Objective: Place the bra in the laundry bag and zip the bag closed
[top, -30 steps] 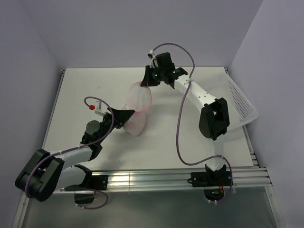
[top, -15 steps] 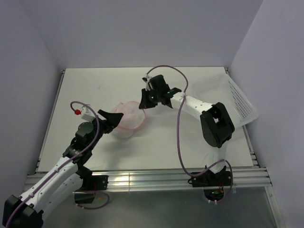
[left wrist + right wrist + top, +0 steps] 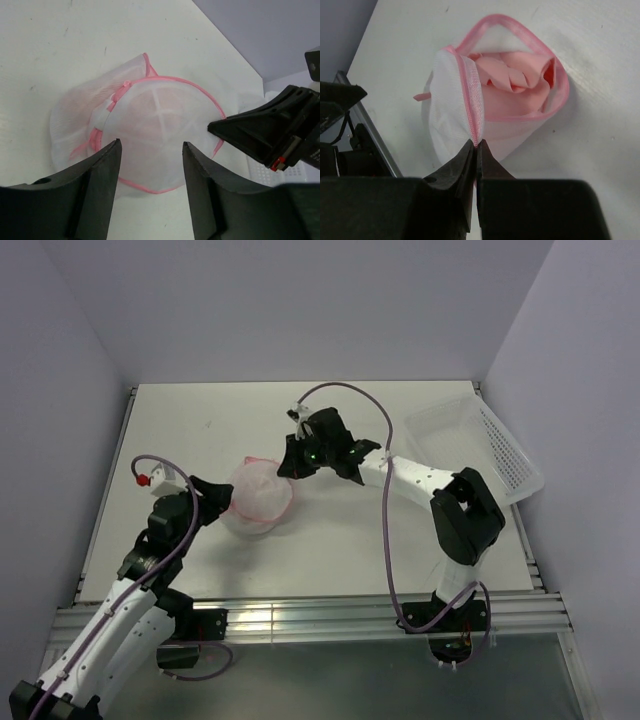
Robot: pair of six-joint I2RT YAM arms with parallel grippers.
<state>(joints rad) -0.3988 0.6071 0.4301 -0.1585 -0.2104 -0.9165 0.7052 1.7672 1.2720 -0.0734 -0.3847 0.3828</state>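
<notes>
Gaping laundry bag (image 3: 449,107), pink bra (image 3: 517,75) bunched inside

Bra (image 3: 517,75) sits in unzipped laundry bag (image 3: 258,498)

Bag: round white mesh pouch with a pink zipper rim, slumped on the table (image 3: 330,550), left of centre. The mouth gapes, zipper not closed. Bra: light-pink fabric, crumpled inside the bag, folds and a strap showing through the opening.

White bench (image 3: 350,540), matte, a small dark scuff (image 3: 208,424) toward its far left. White perforated plastic basket (image 3: 512,452) at the far right edge, tilted. Ribbed aluminium rail (image 3: 320,612) along the near edge. Plain lilac-grey walls (image 3: 300,310) on three sides.
</notes>
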